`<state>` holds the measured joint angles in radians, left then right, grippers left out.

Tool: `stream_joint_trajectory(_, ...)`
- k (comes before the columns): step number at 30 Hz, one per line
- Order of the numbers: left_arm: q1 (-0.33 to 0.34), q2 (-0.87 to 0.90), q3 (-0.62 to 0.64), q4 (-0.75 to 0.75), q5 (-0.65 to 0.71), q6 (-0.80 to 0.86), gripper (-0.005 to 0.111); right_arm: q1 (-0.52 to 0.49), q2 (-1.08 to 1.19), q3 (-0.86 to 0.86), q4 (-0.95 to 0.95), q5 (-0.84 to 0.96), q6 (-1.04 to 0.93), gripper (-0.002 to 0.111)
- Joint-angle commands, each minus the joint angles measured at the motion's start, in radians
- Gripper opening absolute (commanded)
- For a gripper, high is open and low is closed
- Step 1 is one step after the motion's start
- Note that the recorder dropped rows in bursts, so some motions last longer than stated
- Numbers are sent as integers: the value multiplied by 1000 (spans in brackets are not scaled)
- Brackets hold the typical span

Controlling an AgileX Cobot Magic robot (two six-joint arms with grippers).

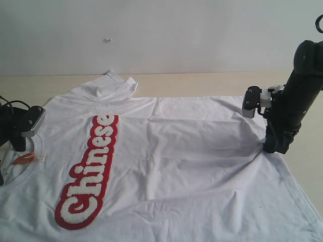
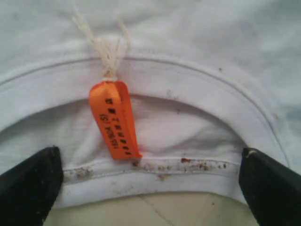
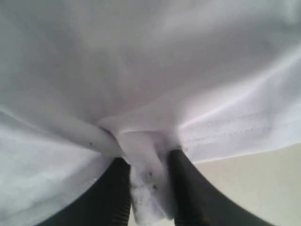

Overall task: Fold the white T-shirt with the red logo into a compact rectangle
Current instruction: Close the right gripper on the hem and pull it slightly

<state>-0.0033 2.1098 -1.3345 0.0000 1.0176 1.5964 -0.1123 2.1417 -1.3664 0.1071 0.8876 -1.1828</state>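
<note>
The white T-shirt (image 1: 192,166) lies spread flat on the table, with the red logo (image 1: 88,174) running along its chest. At the far left my left gripper (image 1: 15,143) hovers over the ribbed collar (image 2: 188,89). It is open (image 2: 150,188), its fingers (image 2: 28,183) wide apart on either side of the collar's stained edge, by the orange neck tag (image 2: 115,120). On the right, my right gripper (image 1: 270,146) is shut on a bunched fold of the shirt's hem (image 3: 148,188), and creases in the cloth run toward that grip.
The beige table (image 1: 212,80) shows bare behind the shirt and to the right of it (image 1: 310,166). One sleeve (image 1: 113,85) lies rumpled at the back left. A white wall (image 1: 161,35) stands behind the table.
</note>
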Motion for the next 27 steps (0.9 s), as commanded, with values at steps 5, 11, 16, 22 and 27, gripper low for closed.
stream_joint_trajectory(5, 6, 40, 17, 11, 1, -1, 99, -4, 26, 13, -197, 69, 33, 3)
stream_joint_trajectory(11, 6, 40, 17, 11, 1, -1, 99, -4, 26, 13, -197, 85, 18, 0)
stream_joint_trajectory(16, 6, 40, 17, 11, 1, -1, 99, -4, 26, 13, -197, 61, 14, 0)
stream_joint_trajectory(22, 6, 40, 17, 11, 1, -1, 99, -4, 26, 13, -197, 23, 14, 0)
stream_joint_trajectory(27, 6, 40, 17, 11, 1, -1, 99, -4, 26, 13, -193, 23, 14, 0)
